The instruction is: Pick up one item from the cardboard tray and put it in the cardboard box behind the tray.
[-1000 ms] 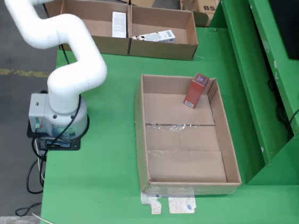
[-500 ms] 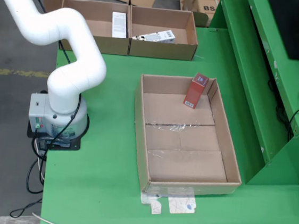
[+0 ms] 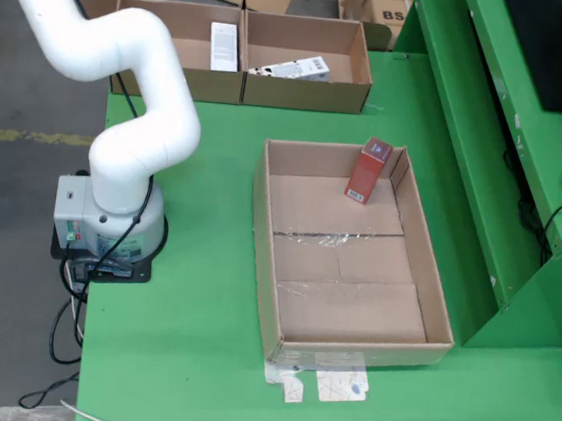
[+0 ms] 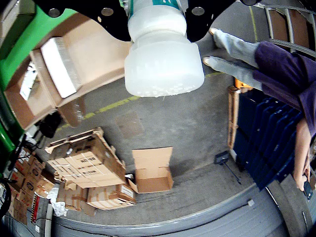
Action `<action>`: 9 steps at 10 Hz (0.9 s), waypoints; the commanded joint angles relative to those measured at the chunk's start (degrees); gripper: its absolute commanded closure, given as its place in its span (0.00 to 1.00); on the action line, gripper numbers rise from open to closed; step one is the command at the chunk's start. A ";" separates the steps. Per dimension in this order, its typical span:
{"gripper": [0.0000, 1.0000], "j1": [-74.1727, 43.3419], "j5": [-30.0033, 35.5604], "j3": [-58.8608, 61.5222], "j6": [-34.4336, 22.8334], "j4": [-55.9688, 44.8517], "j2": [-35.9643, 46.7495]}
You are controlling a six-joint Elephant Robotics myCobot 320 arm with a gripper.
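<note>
While the gripper point(image 4: 157, 14) is off the top-left edge of the fixed view, we rely on the wrist view. There a white bottle point(image 4: 163, 59) with a teal label hangs between the black jaw bodies, so we judge the jaws clenched on it. The contact pts themselves are cut off by the frame edge.

Step in hand (judged): carry the bottle to the cardboard box point(image 3: 174, 81) behind the cardboard tray point(image 3: 265, 269) and release.

1. Bring the wrist level first. The wrist cam looks out over the floor, with the box point(image 4: 94, 54) off to the upper left.
2. Centre over a bare part of the box floor, clear of the white pack point(image 3: 223, 46) already inside.
3. Lower past the rim before opening. The bottle is round and will prob. roll if dropped.

Vs. the earlier frames, the arm point(image 3: 144, 76) has swung its upper link further left and up in the fixed view. A red carton point(image 3: 370, 170) remains leaning in the tray's far corner, position unchanged, as is the tray.
</note>
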 commanded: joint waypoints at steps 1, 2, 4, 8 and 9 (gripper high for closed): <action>1.00 -1.56 0.91 -41.66 -3.74 -17.63 24.16; 1.00 -1.56 0.91 -41.66 -3.74 -17.63 24.16; 1.00 -3.80 1.94 -53.41 -5.73 -13.07 32.19; 1.00 -10.91 3.11 -62.53 -13.59 -5.34 36.12; 1.00 -17.57 3.42 -57.13 -22.60 -2.13 29.61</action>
